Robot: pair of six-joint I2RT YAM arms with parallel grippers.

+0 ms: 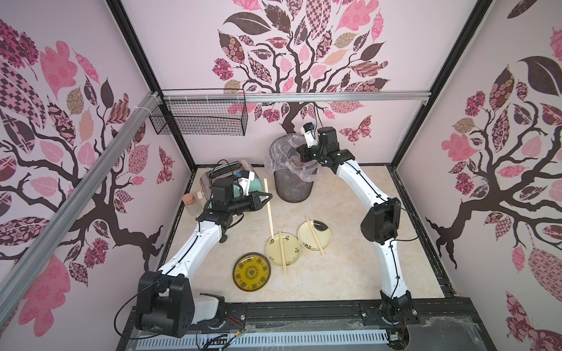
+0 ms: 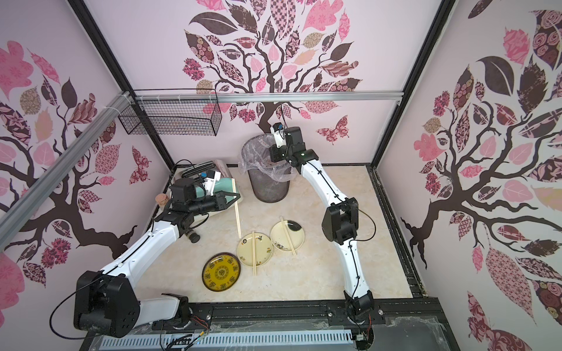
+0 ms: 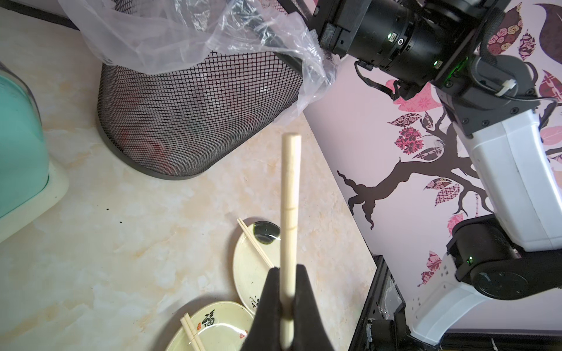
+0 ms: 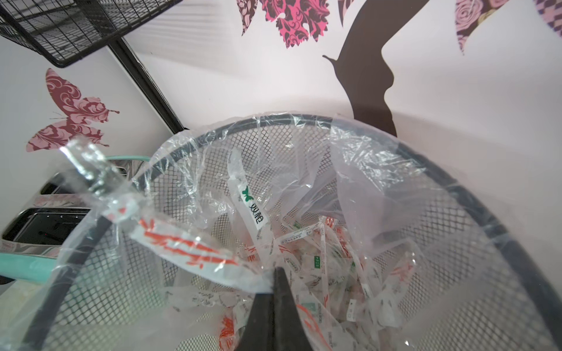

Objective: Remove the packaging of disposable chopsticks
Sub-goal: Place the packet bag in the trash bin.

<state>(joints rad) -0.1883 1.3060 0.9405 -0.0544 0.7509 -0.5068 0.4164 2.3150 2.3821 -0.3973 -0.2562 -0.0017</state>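
In both top views I'm holding one bare pair of chopsticks [image 1: 268, 212] in the left hand [image 1: 269, 197], slanted above the surface [image 1: 343, 273] beside the bin [image 1: 292, 185]. Two more bare pairs [image 1: 282, 252] [image 1: 315, 235] are lying across the cream plates [image 1: 273, 258] [image 1: 327, 240]; the yellow plate [image 1: 251, 272] is sitting empty.

The left wrist view is showing that hand pinching tight on unwrapped wood.

In the right wrist view the right hand [image 4: 275, 275] is gripping, fully closed, one end of an orange-printed sleeve [image 4: 182, 243] slanting across the bin's rim, above discarded sleeves [image 4: 304, 243]. I'm judging only the drop and a set-down are remaining.
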